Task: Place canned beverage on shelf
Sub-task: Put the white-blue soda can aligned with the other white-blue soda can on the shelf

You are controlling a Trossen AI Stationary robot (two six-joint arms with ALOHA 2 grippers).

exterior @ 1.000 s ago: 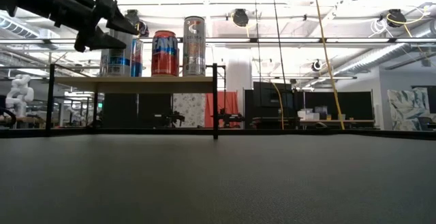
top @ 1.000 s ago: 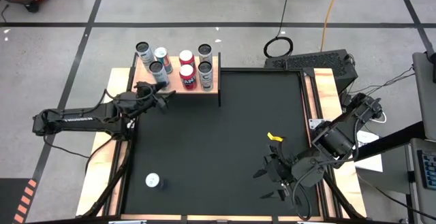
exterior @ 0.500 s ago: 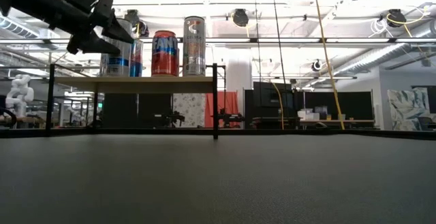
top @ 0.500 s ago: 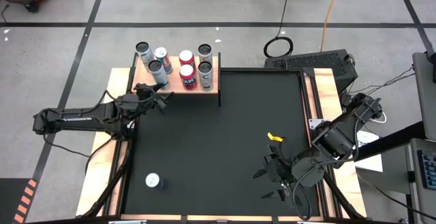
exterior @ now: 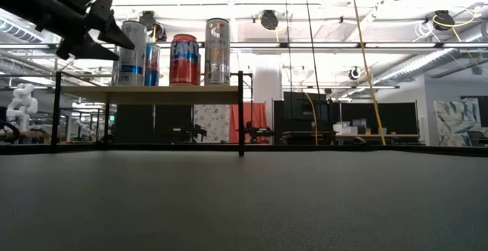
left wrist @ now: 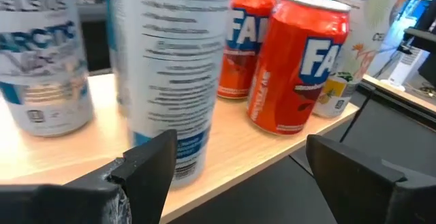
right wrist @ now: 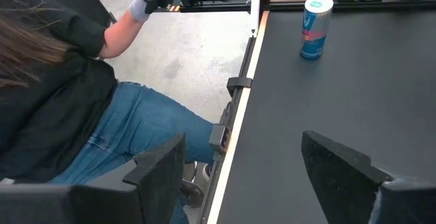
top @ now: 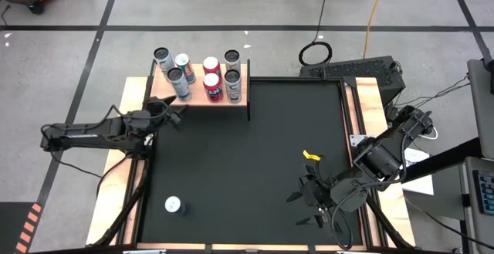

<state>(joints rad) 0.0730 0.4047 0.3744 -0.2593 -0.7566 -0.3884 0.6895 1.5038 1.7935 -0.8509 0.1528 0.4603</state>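
Observation:
The light-wood shelf [top: 202, 99] on its thin black frame stands at the table's far left and carries several upright cans, among them a white-and-blue can [top: 179, 83] and two red cans [left wrist: 300, 60]. My left gripper [top: 177, 115] is open and empty. It hovers just off the shelf's near edge, facing the white-and-blue can [left wrist: 174, 67], and also shows in the low view [exterior: 120, 46]. One blue-and-silver can [top: 173, 204] stands upright on its base on the black mat at the near left. My right gripper [top: 298, 208] is open and empty at the near right.
A small yellow object [top: 310, 156] lies on the mat right of centre. A person in jeans [right wrist: 102, 122] sits just beyond the table's edge in the right wrist view. The shelf's black post [exterior: 240, 112] stands at its right end. Wooden strips edge the mat.
My left gripper, open the whole time, has drawn back from the cans on the shelf toward the table's left edge and a little toward the near edge. The cans have stayed upright in place.

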